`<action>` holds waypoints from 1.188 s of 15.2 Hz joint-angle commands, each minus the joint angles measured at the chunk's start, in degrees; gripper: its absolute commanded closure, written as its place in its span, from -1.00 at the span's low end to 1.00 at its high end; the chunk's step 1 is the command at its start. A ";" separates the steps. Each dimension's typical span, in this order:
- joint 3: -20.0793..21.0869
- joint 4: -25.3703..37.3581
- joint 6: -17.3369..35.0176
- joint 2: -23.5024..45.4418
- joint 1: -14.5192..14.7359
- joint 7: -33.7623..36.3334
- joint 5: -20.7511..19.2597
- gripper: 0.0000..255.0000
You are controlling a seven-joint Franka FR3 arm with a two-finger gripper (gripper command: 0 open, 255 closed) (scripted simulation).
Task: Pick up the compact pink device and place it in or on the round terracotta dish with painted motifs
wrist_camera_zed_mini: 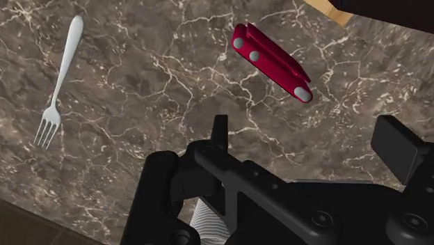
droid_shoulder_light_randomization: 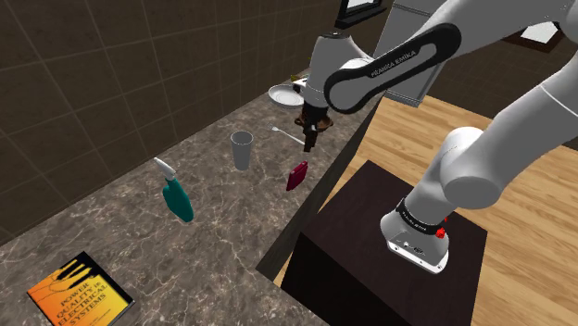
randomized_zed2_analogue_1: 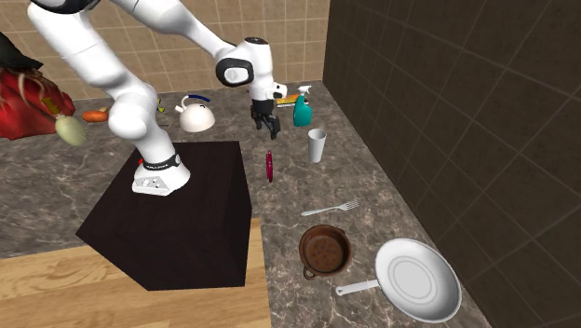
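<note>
The compact device is a slim magenta-red bar with small grey studs, lying flat on the marbled counter near its front edge. My gripper hangs open above the counter a short way from it, nothing between the fingers; the device lies beyond the fingertips. In the shoulder view the gripper is above and just past the device. The round brown dish sits further along the counter, at the second exterior view's lower middle, beyond a fork.
A silver fork lies between device and dish. A white cup stands beside the device, a teal spray bottle and an orange book further off. A white pan lies next to the dish. The dark stand borders the counter edge.
</note>
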 commanded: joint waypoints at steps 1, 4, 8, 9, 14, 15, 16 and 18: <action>0.18 -0.14 3.77 4.05 0.91 -2.26 -0.02 -1.00; 0.77 0.32 9.17 10.60 2.16 -5.19 -0.13 -1.00; 1.87 1.70 15.89 19.64 3.44 -8.57 -0.92 -1.00; 2.17 2.18 17.47 21.94 3.71 -9.26 -1.32 -1.00; 2.04 2.44 20.91 25.64 3.70 -8.99 -1.74 -1.00; 1.98 2.54 21.73 26.56 3.71 -8.92 -1.84 -1.00; 1.93 2.65 22.55 27.49 3.72 -8.84 -1.94 -1.00; 1.83 2.84 23.83 28.95 3.76 -8.73 -2.09 -1.00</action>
